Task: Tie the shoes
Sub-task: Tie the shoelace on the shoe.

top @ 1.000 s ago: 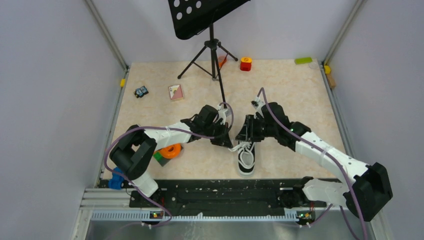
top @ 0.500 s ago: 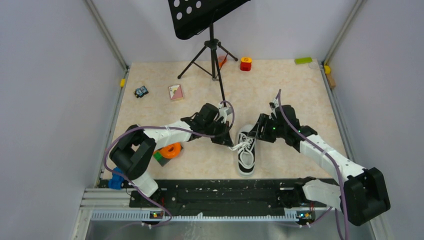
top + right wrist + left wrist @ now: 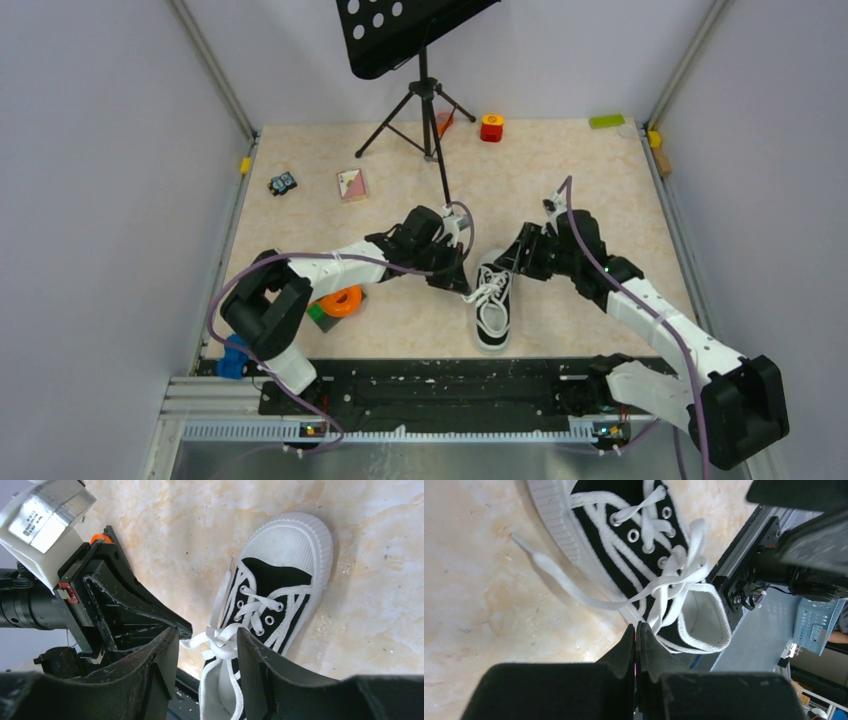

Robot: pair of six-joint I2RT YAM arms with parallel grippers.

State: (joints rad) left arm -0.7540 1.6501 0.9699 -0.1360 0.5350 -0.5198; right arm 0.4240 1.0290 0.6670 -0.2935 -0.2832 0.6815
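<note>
Right gripper retreated, left gripper pinching lace

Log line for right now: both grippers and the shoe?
left gripper: shut on lace | right gripper: open, straddling lace crossing | sneaker: sole down on table, one lace end loose

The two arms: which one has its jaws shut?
The left arm: its jaws are pressed shut on a white lace of the shoe. The right arm's jaws stand open near the knot.
</note>
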